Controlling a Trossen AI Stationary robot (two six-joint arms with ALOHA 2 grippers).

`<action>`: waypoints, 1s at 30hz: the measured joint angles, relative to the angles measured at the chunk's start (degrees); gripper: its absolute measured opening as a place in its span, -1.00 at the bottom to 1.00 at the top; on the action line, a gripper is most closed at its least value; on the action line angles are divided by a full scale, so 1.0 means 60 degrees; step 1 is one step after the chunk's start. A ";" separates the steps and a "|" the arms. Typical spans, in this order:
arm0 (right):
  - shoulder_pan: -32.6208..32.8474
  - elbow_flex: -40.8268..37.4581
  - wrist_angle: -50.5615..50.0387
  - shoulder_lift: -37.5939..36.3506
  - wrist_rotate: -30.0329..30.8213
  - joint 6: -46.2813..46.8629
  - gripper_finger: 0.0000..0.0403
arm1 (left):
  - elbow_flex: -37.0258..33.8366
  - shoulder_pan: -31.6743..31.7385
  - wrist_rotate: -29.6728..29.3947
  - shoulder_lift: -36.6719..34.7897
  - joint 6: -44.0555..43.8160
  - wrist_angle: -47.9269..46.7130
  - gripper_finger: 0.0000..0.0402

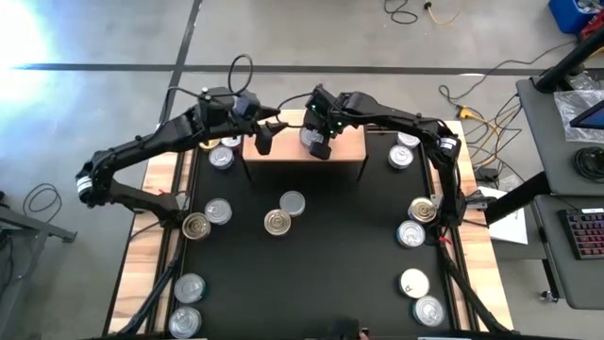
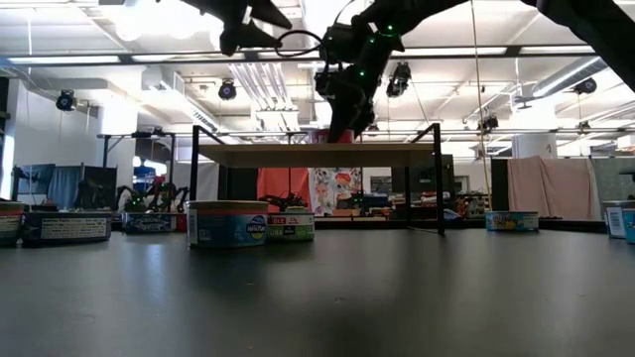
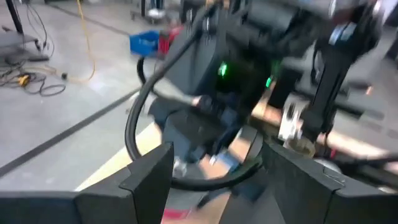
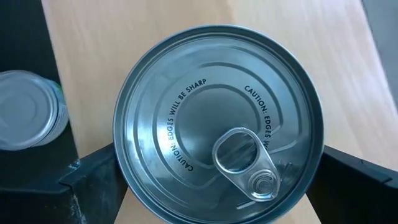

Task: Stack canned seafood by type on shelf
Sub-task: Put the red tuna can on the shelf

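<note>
Cans (image 1: 292, 201) lie around the shelf (image 1: 344, 147) on the desk. Right gripper (image 1: 314, 140) hovers over the shelf, wide open around 1 silver can (image 4: 217, 121), seen clearly only from its wrist. Left gripper (image 1: 265, 138), half open and empty, hangs above the shelf's left end.

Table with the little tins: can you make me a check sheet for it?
Surface: large black mat on a light wooden table.
Job's things: flat round silver-lidded tins and gold-lidded tins scattered on the mat; one silver pull-tab tin on the low light-wood shelf.
Clutter: nothing seen.
Claws: right claw open around the pull-tab tin; left claw open above the shelf's left end.
Cables: black cable looped over the left arm; orange cable on the floor.
Surroundings: grey concrete floor, desk with keyboard.
</note>
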 joint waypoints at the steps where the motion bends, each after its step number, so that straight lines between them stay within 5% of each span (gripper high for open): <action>1: 0.0010 -0.0003 -0.0016 0.0000 -0.0085 0.0040 0.99 | -0.0003 0.0015 -0.0094 -0.0038 0.0093 -0.0068 0.15; 8: 0.0018 -0.0018 -0.0041 0.0007 -0.0962 0.0770 0.99 | -0.0047 0.0447 0.0495 -0.0467 0.0028 -0.0791 0.34; 17: 0.0113 -0.0018 0.0024 0.0011 -0.1081 0.2183 0.99 | -0.0222 0.0397 0.1047 -0.0594 0.1832 -0.2158 0.70; 24: 0.0336 -0.0011 -0.0055 0.0011 -0.1069 0.2248 0.99 | -0.0563 0.0599 0.1676 -0.0642 0.2180 -0.2790 0.75; 30: 0.0508 -0.0012 -0.0016 0.0011 -0.1082 0.1520 0.99 | -0.1769 0.0899 0.1678 -0.1521 0.0852 -0.0512 0.67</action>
